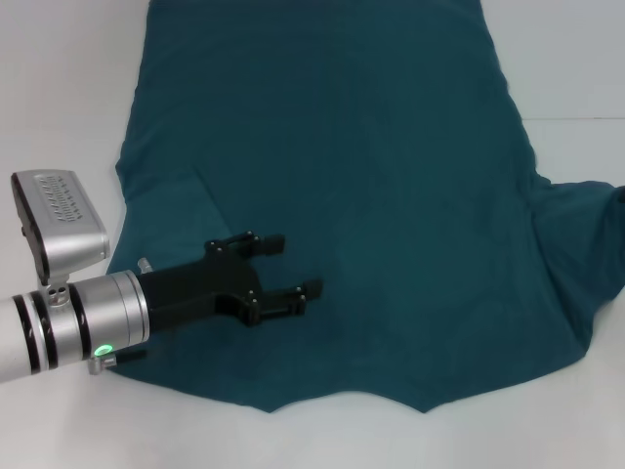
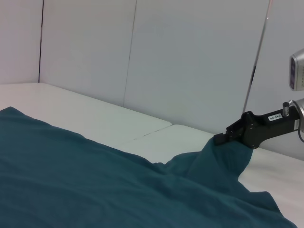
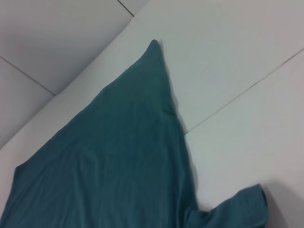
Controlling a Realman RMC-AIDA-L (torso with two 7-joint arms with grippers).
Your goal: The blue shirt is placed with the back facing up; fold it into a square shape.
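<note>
The blue shirt point(image 1: 361, 186) lies spread over the white table point(image 1: 59, 88) with its plain side up; it also shows in the right wrist view point(image 3: 118, 161). My left gripper point(image 1: 286, 266) hovers open over the shirt's near left part, with nothing between its fingers. My right gripper is outside the head view. In the left wrist view the right gripper point(image 2: 221, 138) is shut on a bunch of the shirt's fabric point(image 2: 223, 159) and holds it raised off the table. In the head view the shirt's right edge point(image 1: 596, 225) rises in a fold toward the frame's border.
White table surface surrounds the shirt on the left, right and near side point(image 1: 391, 440). A seam between table panels point(image 3: 237, 95) runs beside the shirt. Pale wall panels point(image 2: 166, 57) stand behind the table.
</note>
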